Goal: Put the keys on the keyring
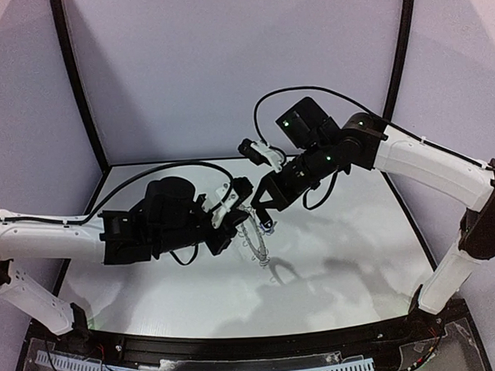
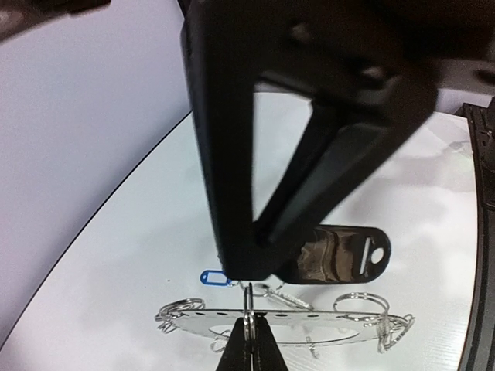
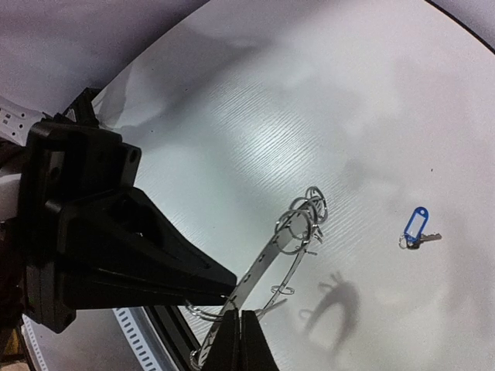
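Over the middle of the bench [image 1: 153,280], the keyring [image 1: 257,244] hangs in the air, pinched by the left tool only. It touches no surface, and its shadow [image 3: 332,301] falls on the white top below.

Left tool [image 2: 249,331]: clenched. The tips meet on one of the wire loops [image 2: 249,308] at the near rim of the ring. In the left wrist view the ring is edge-on, a thin grey band with small holes and loops sticking out at both ends.

Right tool [image 3: 240,318]: clenched too. The grey band passes beside its fingers, where the black-tagged key also is. From there the ring curves up and away, with a bunch of loops at the far end of the arc.

The two tools are tip to tip, very close, the left one on the ring, the right one at the black-tagged key. From above, the left arm comes in from the left bench edge side and the right arm reaches in from the right, both raised.

Blue-tagged key [image 3: 418,228]: flat on the bench, well in from every edge and apart from the ring's shadow. Nothing grips it. A small metal key lies at the tag's lower end.

Dark glossy tab [image 2: 344,253]: has a round hole and shows in the left wrist view just behind the right tool's tips. This is the tag of the black-tagged key, up off the bench. Cannot tell whether the right tool holds it or it hangs from the ring.
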